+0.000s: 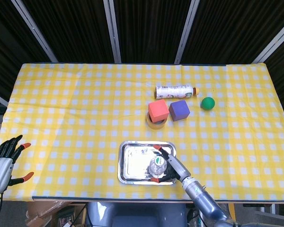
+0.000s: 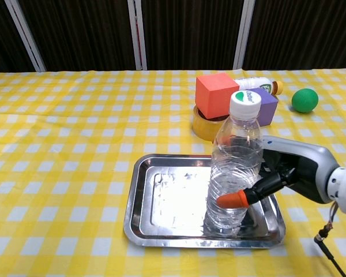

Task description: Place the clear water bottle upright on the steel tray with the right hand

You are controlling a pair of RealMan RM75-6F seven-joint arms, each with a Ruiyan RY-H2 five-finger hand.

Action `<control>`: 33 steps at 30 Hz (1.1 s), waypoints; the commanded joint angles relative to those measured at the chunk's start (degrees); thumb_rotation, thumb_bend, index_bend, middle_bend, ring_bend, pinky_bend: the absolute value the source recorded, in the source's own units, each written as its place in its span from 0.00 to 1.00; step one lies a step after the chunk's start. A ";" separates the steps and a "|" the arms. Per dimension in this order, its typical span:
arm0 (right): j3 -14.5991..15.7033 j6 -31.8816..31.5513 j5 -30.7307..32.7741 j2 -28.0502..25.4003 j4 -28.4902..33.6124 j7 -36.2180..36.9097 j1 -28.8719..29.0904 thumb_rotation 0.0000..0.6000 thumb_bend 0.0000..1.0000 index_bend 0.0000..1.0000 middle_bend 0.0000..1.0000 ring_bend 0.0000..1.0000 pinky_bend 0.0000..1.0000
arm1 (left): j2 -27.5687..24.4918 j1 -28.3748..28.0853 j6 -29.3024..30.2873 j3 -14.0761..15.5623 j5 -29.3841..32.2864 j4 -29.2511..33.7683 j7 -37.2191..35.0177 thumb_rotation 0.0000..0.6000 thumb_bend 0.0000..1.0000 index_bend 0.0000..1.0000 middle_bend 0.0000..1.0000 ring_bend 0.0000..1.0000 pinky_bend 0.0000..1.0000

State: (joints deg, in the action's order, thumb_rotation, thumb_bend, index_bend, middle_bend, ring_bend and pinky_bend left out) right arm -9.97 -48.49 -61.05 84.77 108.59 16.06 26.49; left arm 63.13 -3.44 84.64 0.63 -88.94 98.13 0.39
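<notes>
The clear water bottle (image 2: 233, 173) with a white cap stands on the steel tray (image 2: 167, 202), in its front right part, leaning slightly right. My right hand (image 2: 285, 173) is letting go of it low on the body, with the orange-tipped thumb across the front and the fingers behind. In the head view the bottle (image 1: 157, 165) shows from above on the tray (image 1: 132, 163), with the right hand (image 1: 174, 166) against its right side. My left hand (image 1: 2, 163) hangs open off the table's near left corner, holding nothing.
Behind the tray a red cube (image 2: 217, 95) rests on a yellow tape roll (image 2: 205, 124), beside a purple cube (image 2: 264, 104). Farther back are a lying labelled bottle (image 1: 175, 91) and a green ball (image 1: 208, 103). The tray is close to the table's front edge.
</notes>
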 commanded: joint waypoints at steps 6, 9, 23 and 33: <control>1.11 2.57 -5.66 -16.44 3.64 2.37 -2.14 1.00 0.10 0.06 0.05 0.00 0.00 | -0.25 0.14 0.35 -0.07 0.08 0.15 -0.42 1.00 0.15 0.19 0.01 0.00 0.00; 3.71 4.00 -8.34 -24.73 4.93 0.63 -3.29 1.00 0.10 0.06 0.05 0.00 0.00 | -0.30 0.17 0.41 -0.12 0.20 0.23 -0.54 1.00 0.15 0.19 0.01 0.00 0.00; 12.16 -10.64 -13.82 -37.53 2.79 -15.09 -12.96 1.00 0.20 0.06 0.05 0.00 0.00 | 0.32 0.39 0.67 -0.05 0.35 0.75 1.49 1.00 0.15 0.19 0.01 0.00 0.00; 10.38 -33.72 -31.95 -18.87 -20.15 -13.20 -18.92 1.00 0.23 0.06 0.05 0.00 0.00 | 0.52 0.30 0.54 -0.54 1.27 0.21 1.30 1.00 0.15 0.19 0.01 0.00 0.00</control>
State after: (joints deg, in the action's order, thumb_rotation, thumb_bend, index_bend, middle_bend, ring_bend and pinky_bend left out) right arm 1.05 -75.86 -86.67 58.88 96.65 3.14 10.69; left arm 63.62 -3.11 85.22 0.12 -87.72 98.37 1.70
